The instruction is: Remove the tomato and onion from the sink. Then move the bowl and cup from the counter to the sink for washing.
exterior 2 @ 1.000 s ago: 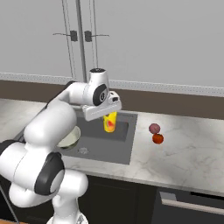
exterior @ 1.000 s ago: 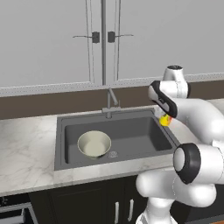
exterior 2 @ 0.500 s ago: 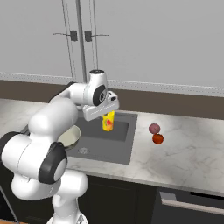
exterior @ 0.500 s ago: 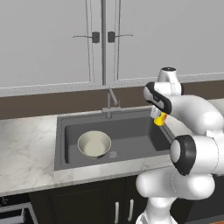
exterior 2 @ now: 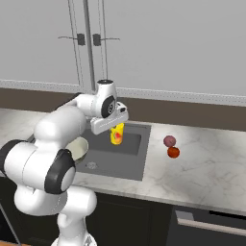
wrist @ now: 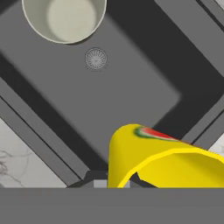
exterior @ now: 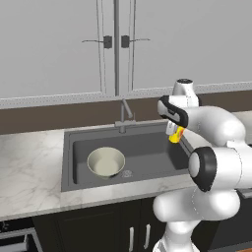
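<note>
My gripper (exterior: 172, 130) is shut on the small yellow cup (exterior: 175, 135), which hangs above the right end of the dark grey sink (exterior: 147, 152). From the right base view the cup (exterior 2: 116, 134) hangs under the hand, over the sink (exterior 2: 130, 144). The hand view has the cup (wrist: 162, 159) at the bottom, red mark up, above the basin floor (wrist: 131, 87). The wide cream bowl (exterior: 106, 161) sits upright in the sink's left part, also seen as bowl (wrist: 64, 17) and bowl (exterior 2: 79, 148). The tomato (exterior 2: 173, 152) and onion (exterior 2: 169, 141) rest touching on the counter (exterior 2: 206, 168) right of the sink.
A grey faucet (exterior: 123, 115) stands behind the sink's middle. The round drain (wrist: 96, 58) lies just right of the bowl. White marble counter (exterior: 29, 165) runs left of the sink. Wall cabinets (exterior: 115, 44) hang above, well over the arm.
The gripper has carried the cup a little to the left, further over the sink's right end. Bowl, tomato and onion have stayed put.
</note>
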Robot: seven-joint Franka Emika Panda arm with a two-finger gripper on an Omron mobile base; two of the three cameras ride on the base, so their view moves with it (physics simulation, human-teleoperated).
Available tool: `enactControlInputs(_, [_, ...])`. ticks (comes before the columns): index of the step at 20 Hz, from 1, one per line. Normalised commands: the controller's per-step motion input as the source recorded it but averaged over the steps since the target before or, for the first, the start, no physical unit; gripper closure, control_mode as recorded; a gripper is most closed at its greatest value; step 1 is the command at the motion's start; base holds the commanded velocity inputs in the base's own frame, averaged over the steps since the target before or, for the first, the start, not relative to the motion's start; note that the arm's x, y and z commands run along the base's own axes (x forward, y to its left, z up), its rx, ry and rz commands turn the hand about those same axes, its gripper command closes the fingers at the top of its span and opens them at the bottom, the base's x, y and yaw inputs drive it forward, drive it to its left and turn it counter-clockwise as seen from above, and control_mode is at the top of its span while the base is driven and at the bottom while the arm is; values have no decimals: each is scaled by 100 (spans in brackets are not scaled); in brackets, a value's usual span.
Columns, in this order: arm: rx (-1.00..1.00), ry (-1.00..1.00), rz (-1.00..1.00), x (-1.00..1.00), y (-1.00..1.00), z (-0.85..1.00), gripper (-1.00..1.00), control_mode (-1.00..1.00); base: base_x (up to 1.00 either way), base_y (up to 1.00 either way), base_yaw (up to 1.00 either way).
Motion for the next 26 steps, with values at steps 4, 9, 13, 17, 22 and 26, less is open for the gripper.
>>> enactControlInputs(4, [0,0,4,13,6,-22,100,-100,0,0,0])
enactControlInputs(9, [0,0,2,16,3,-21,100,-100,0,0,0])
enactControlInputs(13, [0,0,2,18,4,-22,100,-100,0,0,0])
enactControlInputs(17, [0,0,1,16,2,-24,100,-100,0,0,0])
enactControlInputs(22, [1,0,1,9,0,-24,100,-100,0,0,0])
enactControlInputs(26, [1,0,1,10,0,-23,100,-100,0,0,0])
